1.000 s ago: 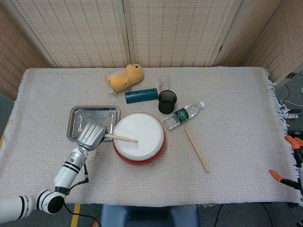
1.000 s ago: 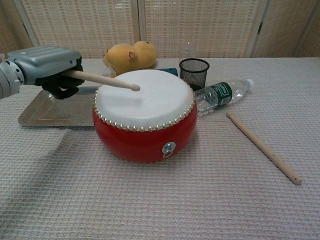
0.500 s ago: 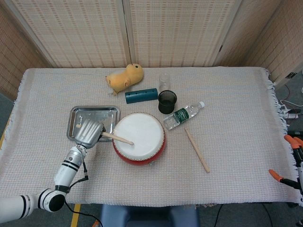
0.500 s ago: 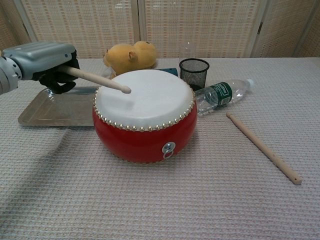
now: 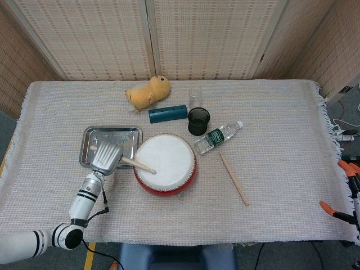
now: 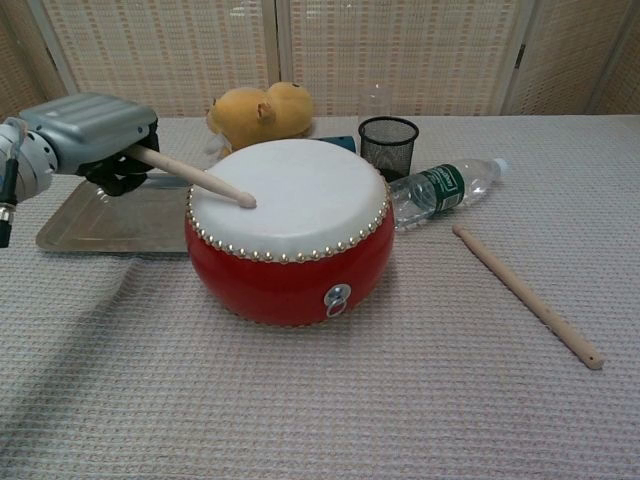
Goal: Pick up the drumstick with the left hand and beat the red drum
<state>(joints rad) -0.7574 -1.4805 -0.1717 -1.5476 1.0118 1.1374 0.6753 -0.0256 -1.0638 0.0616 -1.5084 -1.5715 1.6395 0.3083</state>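
Note:
The red drum (image 5: 165, 164) (image 6: 290, 230) with a white skin stands in the middle of the table. My left hand (image 5: 107, 157) (image 6: 95, 135) hovers at its left side, over the edge of the metal tray, and grips a wooden drumstick (image 5: 138, 164) (image 6: 195, 179). The stick slopes down to the right, its round tip touching the left part of the drumhead. A second drumstick (image 5: 233, 178) (image 6: 525, 294) lies loose on the cloth to the right of the drum. My right hand shows at the right edge of the head view.
A metal tray (image 5: 95, 138) (image 6: 80, 225) lies left of the drum. Behind the drum are a yellow plush toy (image 5: 148, 91), a teal cylinder (image 5: 167, 113), a black mesh cup (image 5: 198, 121), a clear glass (image 5: 195, 95) and a lying water bottle (image 5: 218, 136).
The left hand drew back to the left and tipped the stick down. The tip went from above the drumhead's middle to resting on its left part.

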